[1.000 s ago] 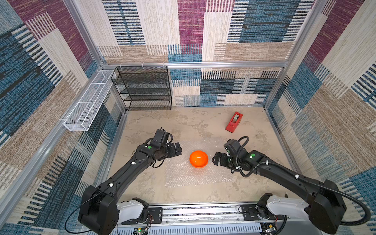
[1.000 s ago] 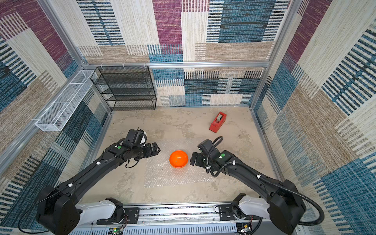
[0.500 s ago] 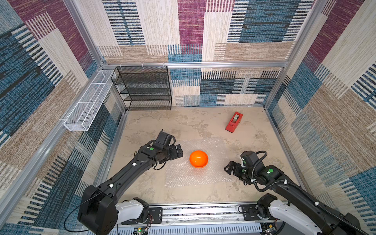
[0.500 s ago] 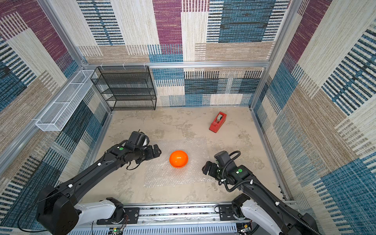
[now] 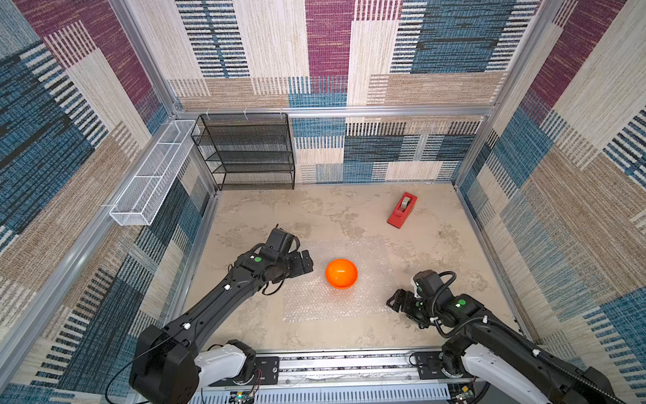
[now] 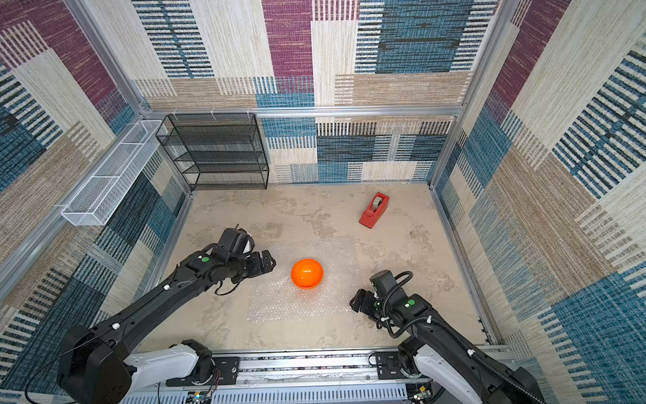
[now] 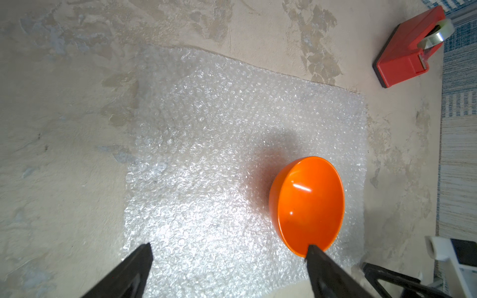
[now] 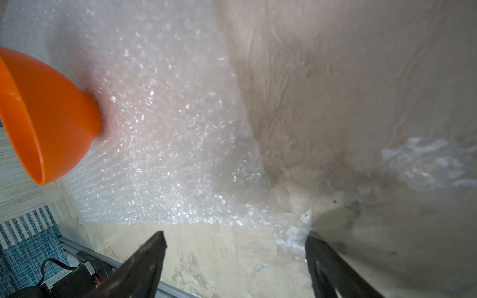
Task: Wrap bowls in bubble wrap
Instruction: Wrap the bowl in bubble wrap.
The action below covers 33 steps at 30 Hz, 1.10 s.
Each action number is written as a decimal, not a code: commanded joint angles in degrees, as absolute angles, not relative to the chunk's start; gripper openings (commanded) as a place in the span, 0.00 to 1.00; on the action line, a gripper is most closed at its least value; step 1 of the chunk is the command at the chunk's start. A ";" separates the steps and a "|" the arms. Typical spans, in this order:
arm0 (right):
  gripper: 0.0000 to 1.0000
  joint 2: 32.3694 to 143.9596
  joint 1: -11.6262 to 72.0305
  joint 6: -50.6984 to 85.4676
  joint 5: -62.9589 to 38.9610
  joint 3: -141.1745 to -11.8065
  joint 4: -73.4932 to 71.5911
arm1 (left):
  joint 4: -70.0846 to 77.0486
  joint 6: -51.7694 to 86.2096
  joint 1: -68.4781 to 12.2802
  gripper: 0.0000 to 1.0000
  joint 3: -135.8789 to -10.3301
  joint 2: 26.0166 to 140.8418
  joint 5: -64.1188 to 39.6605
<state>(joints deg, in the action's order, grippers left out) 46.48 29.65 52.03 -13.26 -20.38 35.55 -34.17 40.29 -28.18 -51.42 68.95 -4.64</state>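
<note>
Table [image 5: 349,335]: beige, mottled, walled on three sides by patterned panels.
Rack [image 5: 250,154]: black mesh shelving, set against the far wall, well apart from the work.
Wire basket [image 5: 150,175]: white, hung on the left wall, nothing seen in it.
Bubble wrap [image 5: 335,304]: one clear sheet, laid flat on the table between the two arms. No edge is lifted or folded in either top view.
Tape dispenser [image 5: 402,210]: red, parked far right, clear of the sheet.
Orange bowl [image 5: 341,273]: found upright, mouth up, seated on the bubble wrap near its middle. It is uncovered and untouched.
Left gripper [image 5: 307,263]: held at the sheet's left edge, level with the bowl and apart from it. In the left wrist view its jaws are spread wide with only film seen between them; nothing is held.
Right gripper [image 8: 235,236]: placed low at the sheet's near right corner. Its jaws are spread and empty. Contact with the film cannot be told, since the wrist view is blurred.
Step in hand (judged): the bowl is placed and wrapping is not yet begun; the sheet's corner is being approached for a first fold.
Next move (judged): the corner must be pinched off the table, which is awkward with thin, flat film. It is then to be carried up and over the bowl without the bowl being tipped.
</note>
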 commanded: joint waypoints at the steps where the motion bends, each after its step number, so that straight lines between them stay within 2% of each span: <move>1: 0.86 47.32 29.71 52.62 -13.06 -20.16 31.76 | -33.50 39.97 -28.19 0.97 -50.63 67.51 -4.22; 8: 0.85 50.49 29.53 52.30 -12.85 -19.77 29.31 | -32.94 40.37 -28.21 0.97 -49.49 65.66 -4.84; 14: 0.78 51.89 29.31 51.93 -12.95 -19.39 28.07 | -32.96 39.86 -28.30 0.96 -49.86 65.83 -4.93; 19: 0.65 51.37 29.18 52.20 -13.35 -18.26 25.81 | -32.94 39.73 -28.60 0.96 -49.32 65.74 -4.66; 23: 0.50 51.94 29.18 52.28 -13.61 -18.41 24.63 | -32.94 39.57 -28.89 0.95 -48.96 65.74 -4.57; 33: 0.30 51.68 29.12 51.65 -14.65 -20.89 24.70 | -32.93 39.74 -29.95 0.93 -48.82 66.05 -3.96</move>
